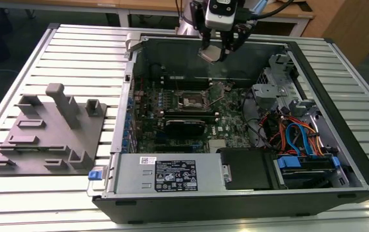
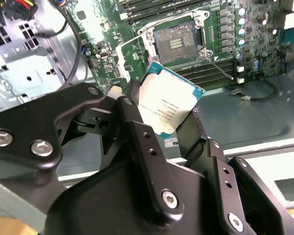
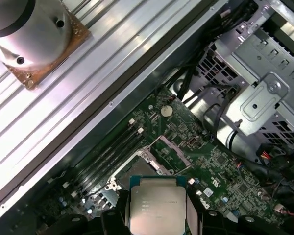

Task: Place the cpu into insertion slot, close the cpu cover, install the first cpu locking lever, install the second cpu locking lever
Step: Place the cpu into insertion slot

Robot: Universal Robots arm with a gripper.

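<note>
computer case (image 1: 236, 209): lying open on the slatted table, insides up.
motherboard (image 1: 230, 129): green board on the case floor.
gripper (image 1: 214, 53): up high over the case's far wall, fingers clamped on the chip's two edges.
insertion slot (image 2: 179, 41): uncovered, contacts showing, nothing seated in it.
cpu (image 2: 169, 103): in the gripper's grasp, metal top facing the second wrist view, well above the slot.

My bench (image 1: 81, 53) is ribbed silvery metal. An open computer case (image 1: 236, 200) stands across its middle. A grey moulded fixture plate (image 1: 42, 145) lies beside it, near the edge at the exterior view's left.
</note>
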